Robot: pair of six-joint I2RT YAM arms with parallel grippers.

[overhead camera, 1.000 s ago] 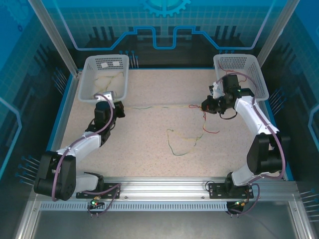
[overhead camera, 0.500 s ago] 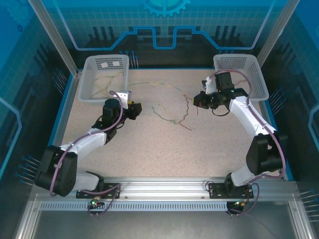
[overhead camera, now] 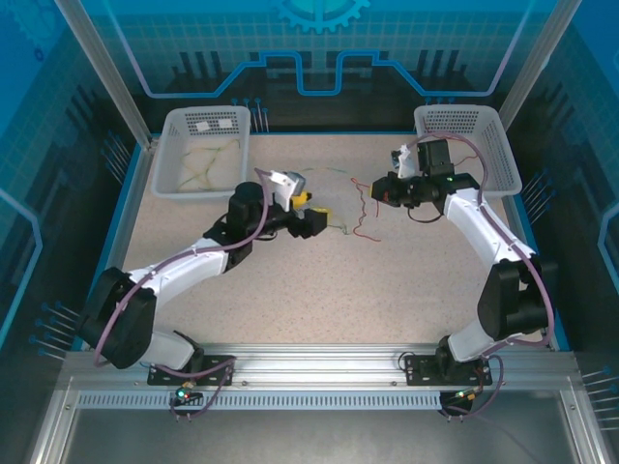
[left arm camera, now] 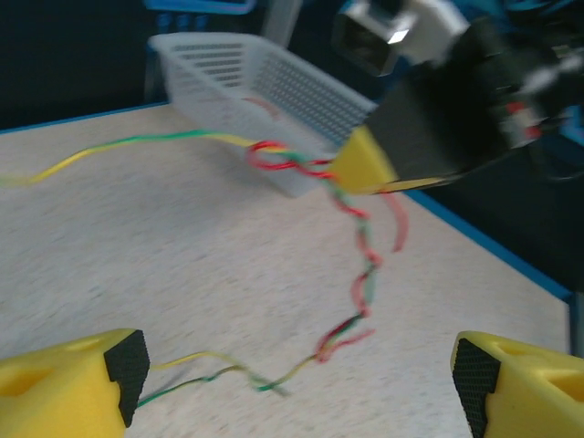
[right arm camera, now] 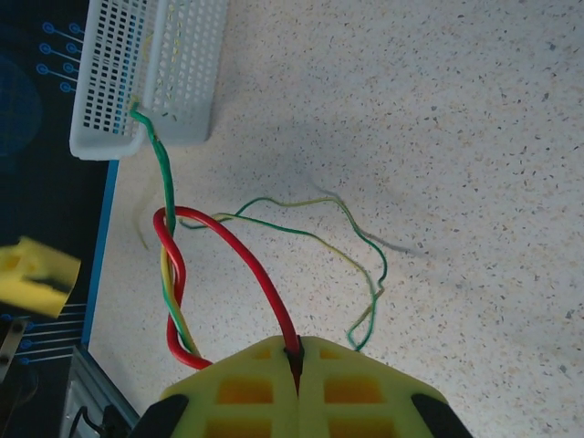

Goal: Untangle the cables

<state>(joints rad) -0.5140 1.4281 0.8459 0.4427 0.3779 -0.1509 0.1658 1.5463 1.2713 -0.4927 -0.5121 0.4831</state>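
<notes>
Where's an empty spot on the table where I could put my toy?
The big bare patch of table along the near edge, between the left arm and right arm. It's crowded farther back, where the cables trail from the right pincer toward the left pincer.

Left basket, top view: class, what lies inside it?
Pale, wavy cables lie inside the left basket. Their count is too small to tell; any strands beneath others are covered.

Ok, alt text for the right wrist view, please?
The right gripper, shut, pinches a red wire that loops and twists around a green-and-yellow wire above a speckled table. A white basket sits at the upper left.
</notes>
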